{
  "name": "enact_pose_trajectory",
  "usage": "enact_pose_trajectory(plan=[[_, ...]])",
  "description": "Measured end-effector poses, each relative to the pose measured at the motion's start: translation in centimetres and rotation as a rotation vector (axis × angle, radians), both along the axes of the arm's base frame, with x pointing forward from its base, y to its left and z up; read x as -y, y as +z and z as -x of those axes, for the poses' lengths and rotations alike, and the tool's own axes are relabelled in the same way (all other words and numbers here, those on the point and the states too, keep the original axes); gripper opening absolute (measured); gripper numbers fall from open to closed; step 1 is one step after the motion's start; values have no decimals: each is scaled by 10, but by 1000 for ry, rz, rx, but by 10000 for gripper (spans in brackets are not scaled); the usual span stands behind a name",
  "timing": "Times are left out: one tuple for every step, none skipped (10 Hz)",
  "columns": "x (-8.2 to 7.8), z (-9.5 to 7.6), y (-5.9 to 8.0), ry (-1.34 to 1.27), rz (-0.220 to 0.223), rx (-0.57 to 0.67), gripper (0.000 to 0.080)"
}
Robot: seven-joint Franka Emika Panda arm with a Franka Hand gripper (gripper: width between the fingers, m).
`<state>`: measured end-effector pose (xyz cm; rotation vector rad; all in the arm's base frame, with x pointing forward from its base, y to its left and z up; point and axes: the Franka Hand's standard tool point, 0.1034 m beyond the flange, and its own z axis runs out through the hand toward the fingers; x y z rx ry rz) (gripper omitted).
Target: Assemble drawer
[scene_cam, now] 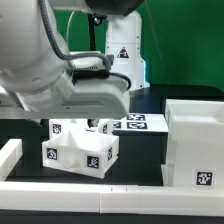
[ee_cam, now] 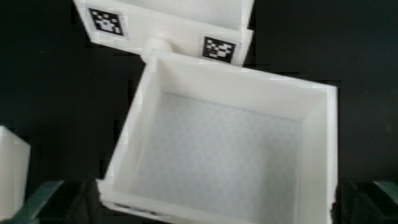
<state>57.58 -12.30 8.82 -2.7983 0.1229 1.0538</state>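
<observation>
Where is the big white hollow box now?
The large shell stands at the exterior view's right, apart from the small trays at that view's left, with the marker board beside it.

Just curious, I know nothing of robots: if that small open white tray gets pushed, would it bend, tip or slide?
The tray probably stays stiff: its walls look thick and moulded in one piece. It likely slides rather than tips, being low with a broad flat floor. Hollow plastic, so probably light.

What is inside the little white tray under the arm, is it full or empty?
Empty. The wrist view looks into the tray and shows only bare white floor and walls.
</observation>
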Motion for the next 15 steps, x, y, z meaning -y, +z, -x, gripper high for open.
enact_pose_trajectory(plan=[[-5,-3,7,-16,29,70,649],[-11,8,9,-37,49,77,649],[-10,12,7,-31,39,63,649],[-10,12,6,18,3,74,649],[-10,10,6,96,-57,101,649],[-8,2,5,196,-113,184,649],[-5,2,7,289,-175,234,649],[0,4,7,371,-236,257,649],[6,-1,6,489,-300,315,649],[9,-3,6,613,-355,373,649],[9,-5,9,709,-384,425,649],[5,-4,10,734,-374,455,649],[3,0,8,759,-384,458,649],[6,0,7,826,-427,463,649],[6,0,7,877,-457,468,649]])
